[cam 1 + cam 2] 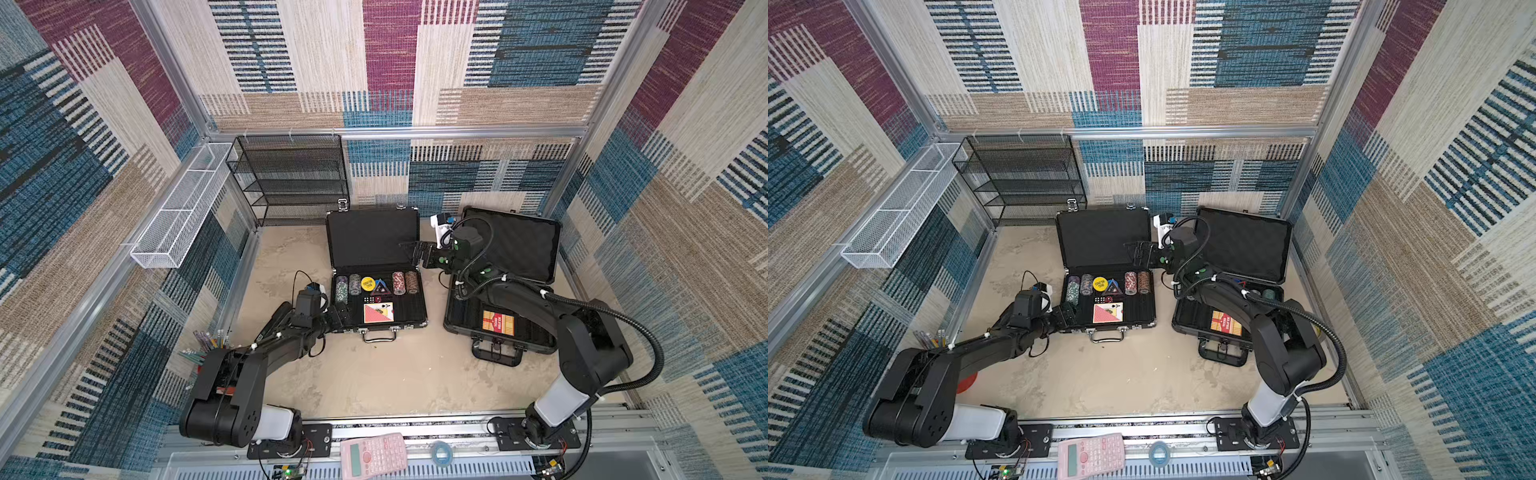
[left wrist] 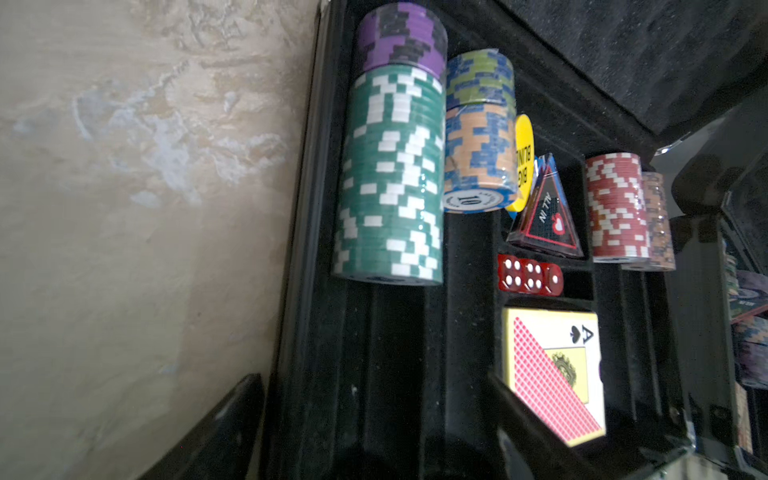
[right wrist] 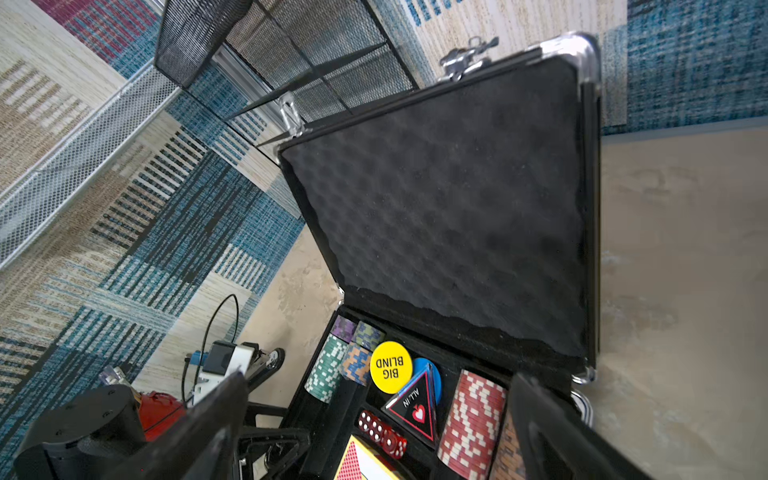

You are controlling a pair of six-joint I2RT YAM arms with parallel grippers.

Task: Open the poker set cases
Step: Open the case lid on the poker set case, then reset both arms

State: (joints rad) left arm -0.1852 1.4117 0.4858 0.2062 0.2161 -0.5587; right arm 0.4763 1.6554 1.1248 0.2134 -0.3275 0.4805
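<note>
The right gripper (image 1: 415, 249) gapes empty beside the slim case (image 1: 372, 241), at its lid's three o'clock edge, likely steadying it upright. The left gripper (image 1: 336, 318), spread too, straddles the tray wall at eight o'clock, probably bracing. The bulkier case (image 1: 523, 249) sits at three o'clock, open. Two cases, two lids up; four chip columns (image 1: 341, 289).

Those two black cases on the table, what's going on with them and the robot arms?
A two-armed robot is opening poker set cases, and both stand open. The slim case shows chips, dice and cards; the bulkier case sits beside it. The left gripper sits open at the slim case's front left corner, and the right gripper hovers open by the right edge of its lid. Neither holds anything.
</note>
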